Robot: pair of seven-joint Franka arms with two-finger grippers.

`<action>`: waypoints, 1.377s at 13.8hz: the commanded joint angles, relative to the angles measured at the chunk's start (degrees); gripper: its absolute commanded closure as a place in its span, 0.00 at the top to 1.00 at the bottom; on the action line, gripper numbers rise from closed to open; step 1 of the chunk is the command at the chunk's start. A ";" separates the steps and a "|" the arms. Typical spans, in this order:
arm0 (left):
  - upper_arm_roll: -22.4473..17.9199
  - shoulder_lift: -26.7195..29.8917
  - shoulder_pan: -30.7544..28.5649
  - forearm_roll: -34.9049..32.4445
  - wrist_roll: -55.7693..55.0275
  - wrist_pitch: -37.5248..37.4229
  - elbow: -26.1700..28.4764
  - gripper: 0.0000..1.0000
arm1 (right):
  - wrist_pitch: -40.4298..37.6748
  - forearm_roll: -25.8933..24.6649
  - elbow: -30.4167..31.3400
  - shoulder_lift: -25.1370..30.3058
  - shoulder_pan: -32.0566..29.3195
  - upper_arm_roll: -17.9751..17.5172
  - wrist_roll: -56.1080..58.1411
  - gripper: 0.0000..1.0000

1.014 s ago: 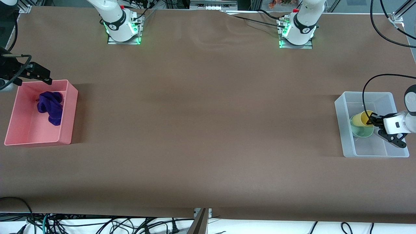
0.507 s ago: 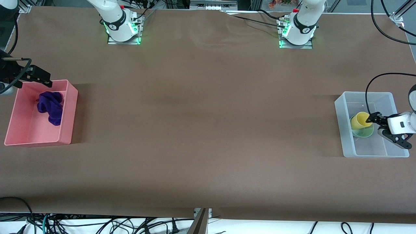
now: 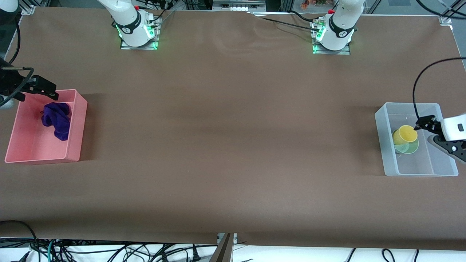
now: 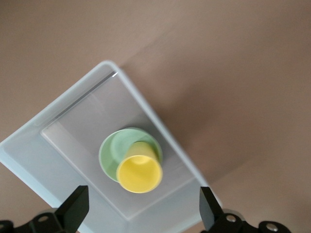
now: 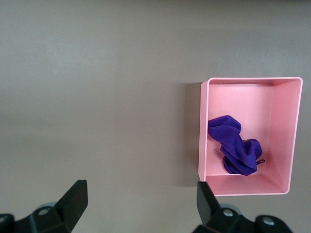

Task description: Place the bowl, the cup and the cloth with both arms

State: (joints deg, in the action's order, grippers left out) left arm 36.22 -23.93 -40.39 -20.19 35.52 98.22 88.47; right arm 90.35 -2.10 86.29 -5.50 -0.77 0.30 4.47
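The yellow cup [image 3: 405, 134] sits inside the mint-green bowl [image 3: 410, 147], leaning a little, in the clear plastic bin [image 3: 386, 145] at the left arm's end of the table. My left gripper [image 3: 423, 133] is open and empty, up over the bin beside the cup. In the left wrist view the cup [image 4: 139, 173] and bowl [image 4: 111, 150] lie below my open left gripper [image 4: 143, 213]. The purple cloth [image 3: 56, 120] lies crumpled in the pink bin [image 3: 78, 123]. My right gripper [image 3: 47, 91] is open and empty above the pink bin's edge. The right wrist view shows the cloth [image 5: 235, 145].
The pink bin [image 5: 201, 131] stands at the right arm's end of the table and the clear bin [image 4: 58, 126] at the left arm's end. The brown table [image 3: 233, 138] lies between them. Cables hang along the table's near edge.
My left gripper has let go of the cup's rim and pulled up and away from it; the cup stays in the bowl. My right gripper has drifted slightly outward.
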 commanded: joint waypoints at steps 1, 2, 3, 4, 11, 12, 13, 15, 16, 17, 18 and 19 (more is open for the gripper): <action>5.60 3.97 -0.92 1.36 -7.03 -5.66 1.27 1.00 | -1.32 0.70 -1.74 -0.57 -0.37 -0.30 -0.69 0.99; 6.83 4.93 -1.01 4.78 -7.82 -7.33 0.92 1.00 | -1.32 0.78 -1.74 -0.57 -0.37 -0.30 -0.69 0.99; 7.02 6.16 -0.40 6.55 -8.53 -8.22 0.22 1.00 | -1.32 0.78 -1.74 -0.57 -0.37 -0.30 -0.69 0.99; 7.63 6.78 -0.05 6.83 -9.67 -8.49 0.13 1.00 | -1.32 0.78 -1.74 -0.57 -0.37 -0.30 -0.69 0.99; -24.28 15.31 27.78 20.95 -19.94 -6.13 1.09 1.00 | -1.40 0.78 -1.74 -0.57 -0.37 -0.30 -0.60 0.99; -28.70 16.45 31.56 22.20 -21.96 -4.64 2.66 1.00 | -1.40 0.78 -1.65 -0.57 -0.46 -0.30 -0.60 0.99; -31.27 18.20 34.82 22.39 -24.33 -4.19 4.50 1.00 | -1.40 0.78 -1.65 -0.57 -0.46 -0.30 -0.60 0.99; -33.32 23.46 39.67 21.86 -33.79 -2.70 10.37 1.00 | -1.40 0.78 -1.74 -0.57 -0.46 -0.30 -0.60 0.99; -33.23 26.62 39.95 21.86 -38.54 -0.51 14.50 1.00 | -1.32 0.78 -1.74 -0.65 -0.46 -0.30 -0.51 0.99; -33.23 29.87 40.82 21.86 -40.25 3.25 19.06 1.00 | -1.32 0.78 -1.74 -0.57 -0.46 -0.30 -0.51 0.99; -33.32 32.17 41.17 21.86 -40.44 6.68 22.59 1.00 | -1.32 0.78 -1.65 -0.65 -0.46 -0.30 -0.51 0.99; -33.32 32.80 41.27 21.86 -40.44 7.41 23.67 1.00 | -1.32 0.78 -1.65 -0.57 -0.46 -0.30 -0.51 0.99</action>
State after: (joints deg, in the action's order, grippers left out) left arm 4.23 2.43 0.03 0.90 -3.62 100.96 103.59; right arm 90.30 -2.09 86.20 -5.54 -0.80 0.30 4.46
